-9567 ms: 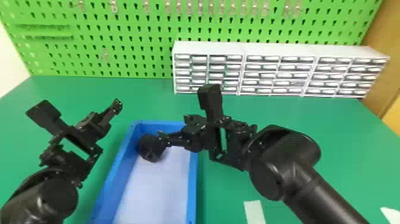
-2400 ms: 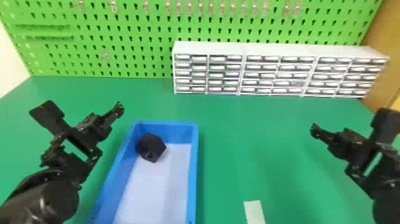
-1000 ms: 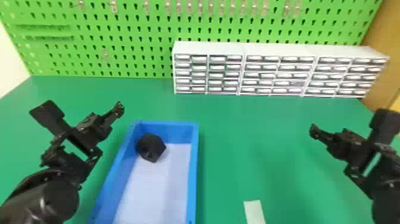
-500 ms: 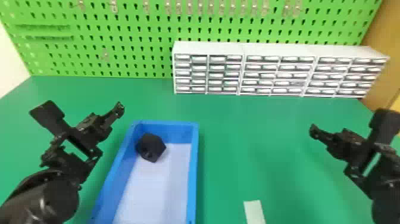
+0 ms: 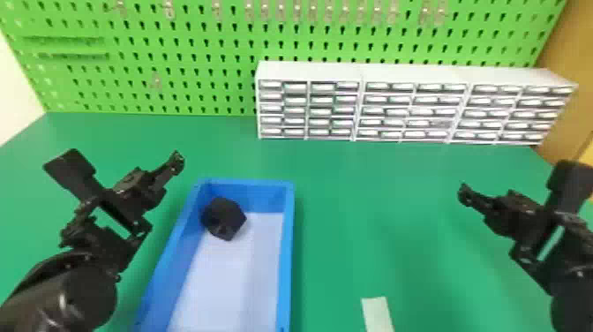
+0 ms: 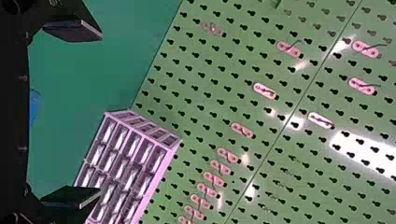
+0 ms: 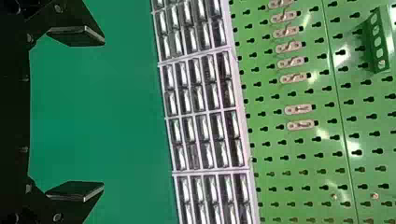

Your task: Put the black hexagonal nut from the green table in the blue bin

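Since the black hexagonal nut (image 5: pixel 224 218) lies in the blue bin (image 5: pixel 287 247), we judge nothing left.
Our left gripper (image 6: pixel 101 113) and right gripper (image 7: pixel 103 113) gape empty.

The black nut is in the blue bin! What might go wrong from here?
The left gripper is near the blue bin, so if it swung inward, it might bump the rim. A hard bump might make the black nut, which nothing grips in the far left corner, slide or tumble.
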